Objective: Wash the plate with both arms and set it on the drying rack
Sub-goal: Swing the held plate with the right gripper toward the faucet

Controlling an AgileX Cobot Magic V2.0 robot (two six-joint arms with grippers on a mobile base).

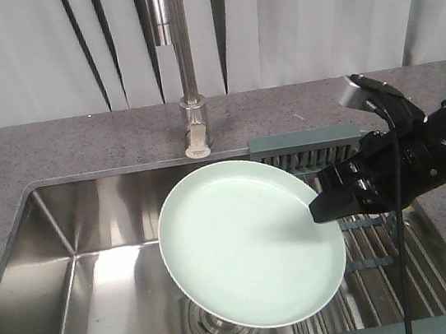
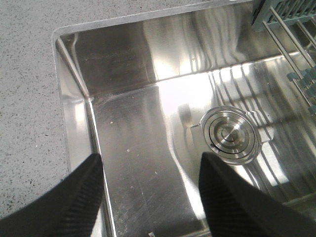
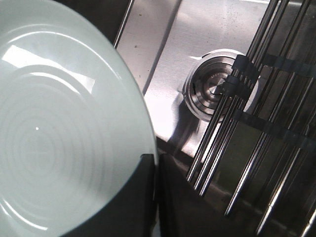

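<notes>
Sink, seen from the bench side:

- Plate (image 1: 246,243): pale mint green, plain. Centre of the front view, held tilted in the air over the sink (image 1: 75,237), clear of the basin floor. Its lower edge covers part of the drain strainer (image 2: 230,134).
- Right gripper (image 1: 322,207): clenched on the plate's right rim. The right wrist view shows one finger over the face and one behind, at the lower centre of the frame.
- Right arm (image 1: 444,140): black, with cables, reaching in from the right edge of the front view.
- Left gripper (image 2: 150,163): released, fingers spread wide with nothing between them. It hangs off the left edge of the front view, low in its wrist view.
- Drying rack (image 1: 385,252): metal bars in a grey-green frame. It sits at the right end of the sink, lower right of the front view, just beside the plate.
- Tap (image 1: 186,81): steel, upright, top centre.
- Bench (image 1: 38,151): speckled grey stone around the sink.
</notes>
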